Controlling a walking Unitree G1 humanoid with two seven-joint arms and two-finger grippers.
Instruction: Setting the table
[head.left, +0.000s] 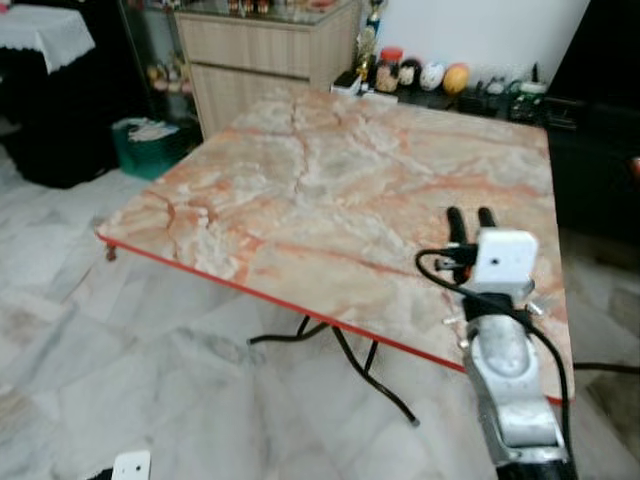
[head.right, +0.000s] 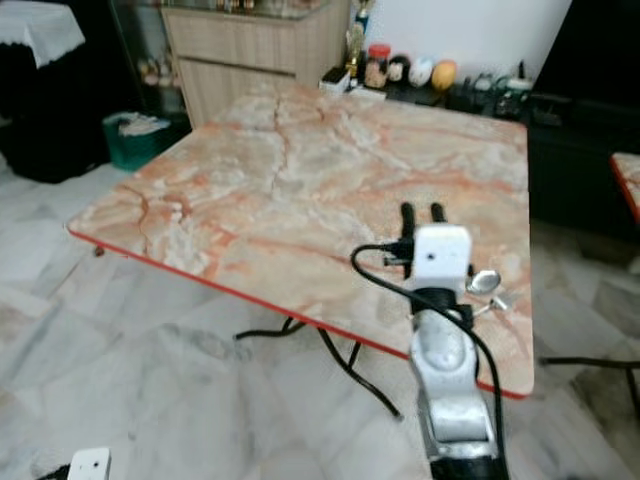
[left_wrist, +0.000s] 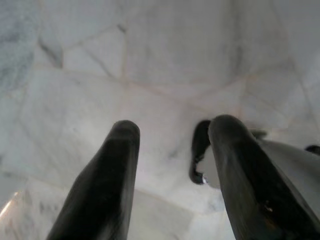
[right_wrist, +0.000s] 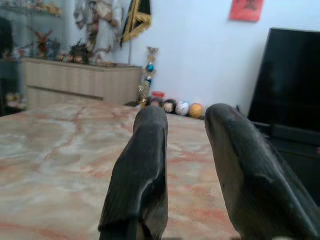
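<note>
A marble-patterned table top (head.left: 330, 180) with a red rim stands nearly bare in front of me. My right gripper (head.left: 471, 222) reaches over its near right part; the two black fingers (right_wrist: 145, 165) stand slightly apart with nothing between them and point toward the far edge. Beside the right wrist, a small shiny metal thing (head.right: 484, 281), possibly a spoon, lies on the table. My left gripper (left_wrist: 172, 145) hangs over the pale marble floor, fingers apart and empty.
A wooden sideboard (head.left: 265, 50) stands behind the table, and a green basket (head.left: 150, 145) sits on the floor at the left. A black low unit with round ornaments (head.left: 455, 78) runs along the back right. Black folding legs (head.left: 350, 360) show under the table. Another red-rimmed table edge (head.right: 625, 175) is at the far right.
</note>
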